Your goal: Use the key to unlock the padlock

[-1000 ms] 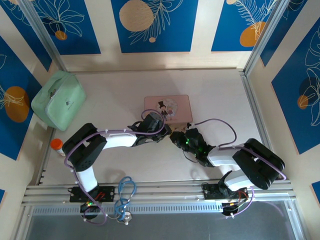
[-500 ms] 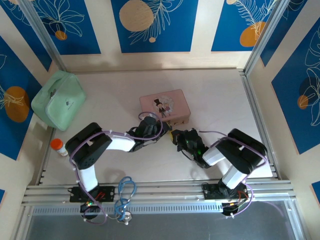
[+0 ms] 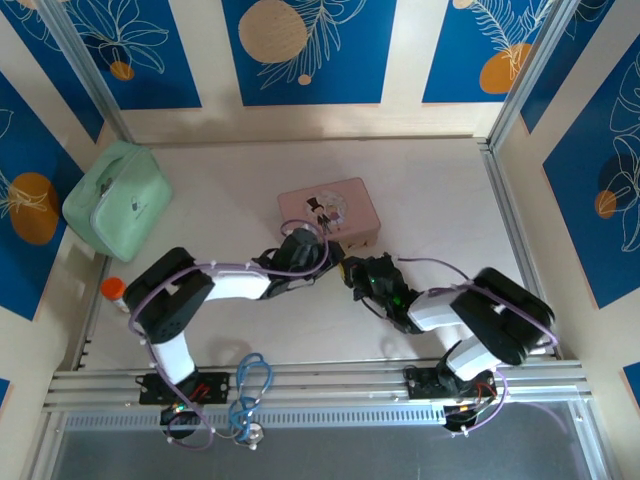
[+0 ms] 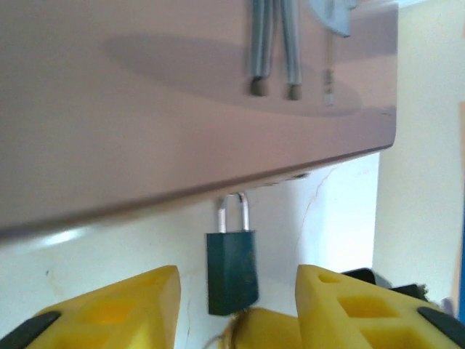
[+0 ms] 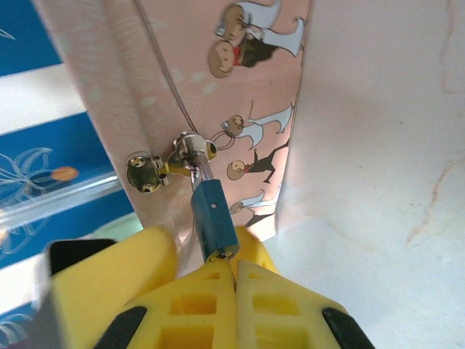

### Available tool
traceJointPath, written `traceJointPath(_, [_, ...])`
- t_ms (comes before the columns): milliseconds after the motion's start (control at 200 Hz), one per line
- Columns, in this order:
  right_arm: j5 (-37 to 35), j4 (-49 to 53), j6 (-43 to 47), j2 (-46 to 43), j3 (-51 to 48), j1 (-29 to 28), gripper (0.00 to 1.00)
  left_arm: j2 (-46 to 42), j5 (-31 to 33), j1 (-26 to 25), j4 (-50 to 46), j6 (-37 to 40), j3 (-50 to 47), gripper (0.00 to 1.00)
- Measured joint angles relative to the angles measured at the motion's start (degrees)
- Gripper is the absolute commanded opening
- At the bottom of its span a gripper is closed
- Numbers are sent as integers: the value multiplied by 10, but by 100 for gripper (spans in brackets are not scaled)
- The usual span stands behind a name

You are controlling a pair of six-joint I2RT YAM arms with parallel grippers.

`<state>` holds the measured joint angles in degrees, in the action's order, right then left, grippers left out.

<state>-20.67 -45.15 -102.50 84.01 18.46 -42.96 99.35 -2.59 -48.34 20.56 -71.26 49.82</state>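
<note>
- padlock (image 5: 214,222): blue body, shackle threaded through the clasp (image 5: 187,149) on the near side of the pink tin (image 3: 295,205). the tin sits mid-worktop (image 3: 430,190), a little toward the far edge.
- right end effector (image 5: 234,270): clenched, tips butted against the bottom of the lock. the brass glint at the seam reads as the key (image 5: 222,255); most of it is hidden, so i judge it seated or nearly so.
- left end effector (image 4: 237,273): released, one yellow finger on each side of the lock body, neither touching it.
- step in hand, my read: brace the lock, then turn the key.
- doing it well:
  - close the left fingers on the flat faces of the body first. the lock hangs loose on the clasp and would likely spin with the key otherwise.
  - keep the right wrist's roll axis in line with the lock's long axis. an off-axis twist could bind the key or lever it out.
  - grip low on the body and leave the shackle free to pop.
  - the tin looks light and may slide or tilt if either arm pulls, so twist without tugging.
- count:
  - padlock: one
  - key: one, partly seen
  - tin: one
  - green pouch (image 3: 118,200): one, far left corner
  - orange-capped bottle (image 3: 115,290): one, left edge
  - end effectors: two
</note>
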Motion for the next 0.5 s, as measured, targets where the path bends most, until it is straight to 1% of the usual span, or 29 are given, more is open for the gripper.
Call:
traceJointPath(55, [1, 57, 42, -23, 14, 1, 0, -13, -2, -2, -54, 20, 31, 45])
traceJointPath(135, [5, 116, 106, -38, 35, 3, 0, -14, -7, -3, -118, 42, 84, 45])
traceJointPath(225, [12, 163, 185, -40, 56, 6, 0, -14, -18, -4, -161, 53, 124, 44])
traceJointPath(320, [19, 175, 246, -40, 61, 9, 0, -3, -24, -6, -207, 58, 153, 44])
traceJointPath(500, [30, 177, 319, -39, 59, 16, 0, 22, -22, -7, -308, 58, 182, 46])
